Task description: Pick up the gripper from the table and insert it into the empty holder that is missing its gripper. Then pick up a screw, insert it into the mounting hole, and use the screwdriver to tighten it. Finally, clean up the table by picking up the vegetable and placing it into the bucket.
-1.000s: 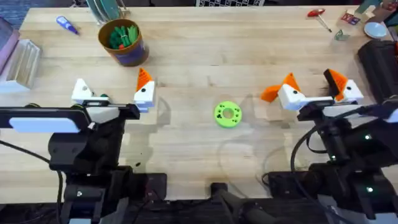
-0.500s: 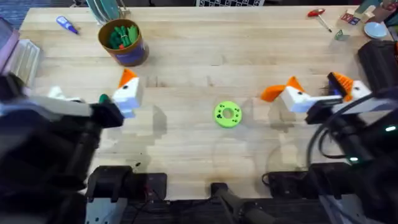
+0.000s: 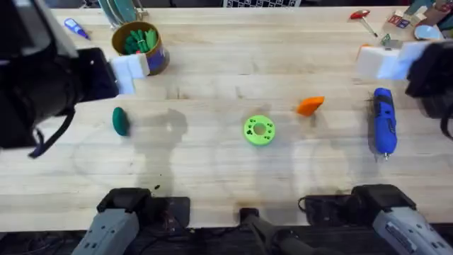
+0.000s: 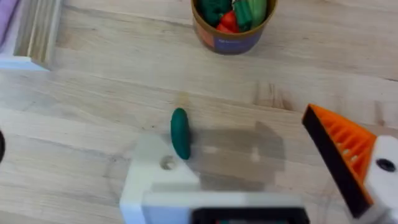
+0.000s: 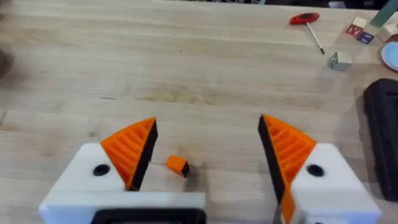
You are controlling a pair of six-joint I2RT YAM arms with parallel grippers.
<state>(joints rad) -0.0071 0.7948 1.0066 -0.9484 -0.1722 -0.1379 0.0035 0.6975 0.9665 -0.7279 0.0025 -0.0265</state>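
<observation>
The orange gripper (image 3: 310, 105) lies loose on the table (image 3: 212, 163), right of centre; in the right wrist view it is a small orange piece (image 5: 177, 165). My right gripper (image 5: 208, 124) hangs open high above it, both fingers bearing orange wedges, and sits blurred at the back right (image 3: 382, 60). My left gripper (image 4: 236, 140) is open too, raised at the back left (image 3: 129, 71). One of its fingers is the bare white holder (image 4: 155, 180). The vegetable (image 4: 180, 132) lies below it (image 3: 120, 120). The blue screwdriver (image 3: 383, 120) lies at the right. The bucket (image 3: 140, 46) stands behind. The screw is out of view.
A lime-green disc (image 3: 258, 130) sits mid-table. A thin red-handled screwdriver (image 3: 363, 18) and small blocks lie at the back right, a small blue pen-like tool (image 3: 76, 28) at the back left. A clear tray (image 4: 31, 37) rests at the left edge.
Both arms have risen from low over the table. The left swung to the back left and the right to the back right, uncovering the vegetable and the blue screwdriver.
</observation>
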